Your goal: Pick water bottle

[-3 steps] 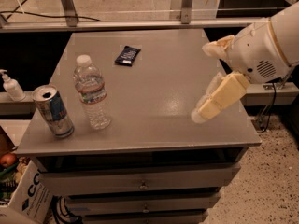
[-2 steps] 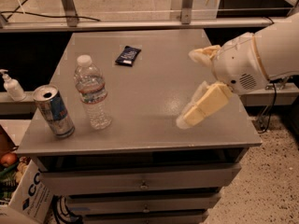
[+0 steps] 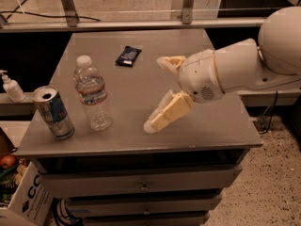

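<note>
The water bottle (image 3: 92,94) is clear ribbed plastic with a white cap and a thin label band. It stands upright near the front left of the grey table (image 3: 141,86). My gripper (image 3: 156,93) hangs over the middle of the table, to the right of the bottle and apart from it. Its two cream fingers are spread wide, one (image 3: 165,115) reaching toward the front, the other (image 3: 170,63) toward the back. It holds nothing.
A silver-blue drink can (image 3: 53,112) stands left of the bottle at the table's front left corner. A dark snack packet (image 3: 128,55) lies at the back. A white pump bottle (image 3: 10,86) sits on a lower ledge left. Drawers are below the tabletop.
My gripper and arm have moved left across the table, from its right edge toward the middle, closer to the bottle. The bottle, can and packet have not moved.
</note>
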Controlling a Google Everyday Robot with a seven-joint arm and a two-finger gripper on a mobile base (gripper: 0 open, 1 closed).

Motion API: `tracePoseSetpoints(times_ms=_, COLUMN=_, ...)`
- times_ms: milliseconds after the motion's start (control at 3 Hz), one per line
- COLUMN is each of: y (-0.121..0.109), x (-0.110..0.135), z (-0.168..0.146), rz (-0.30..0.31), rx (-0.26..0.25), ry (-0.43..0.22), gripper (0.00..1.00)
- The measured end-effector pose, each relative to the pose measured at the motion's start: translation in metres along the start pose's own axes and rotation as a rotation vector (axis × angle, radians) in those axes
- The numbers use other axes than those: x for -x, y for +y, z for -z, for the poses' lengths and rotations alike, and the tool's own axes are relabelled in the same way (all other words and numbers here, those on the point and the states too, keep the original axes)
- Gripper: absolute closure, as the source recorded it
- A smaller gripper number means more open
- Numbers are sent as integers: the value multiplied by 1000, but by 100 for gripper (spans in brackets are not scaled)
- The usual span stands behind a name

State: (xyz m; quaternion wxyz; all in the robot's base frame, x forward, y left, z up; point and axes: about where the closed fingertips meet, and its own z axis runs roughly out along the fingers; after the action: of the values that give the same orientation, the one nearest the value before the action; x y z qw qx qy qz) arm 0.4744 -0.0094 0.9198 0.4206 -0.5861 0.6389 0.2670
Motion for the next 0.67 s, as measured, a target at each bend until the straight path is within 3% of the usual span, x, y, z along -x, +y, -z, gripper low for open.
tracePoseSetpoints(times_ms=333, y=-5, x=19, z=-46, rz=29, rx=48, ry=-115, gripper=0)
tracePoseSetpoints(times_ms=667, y=2, x=20, z=-40, rz=23, rx=46, ry=-117, gripper=0)
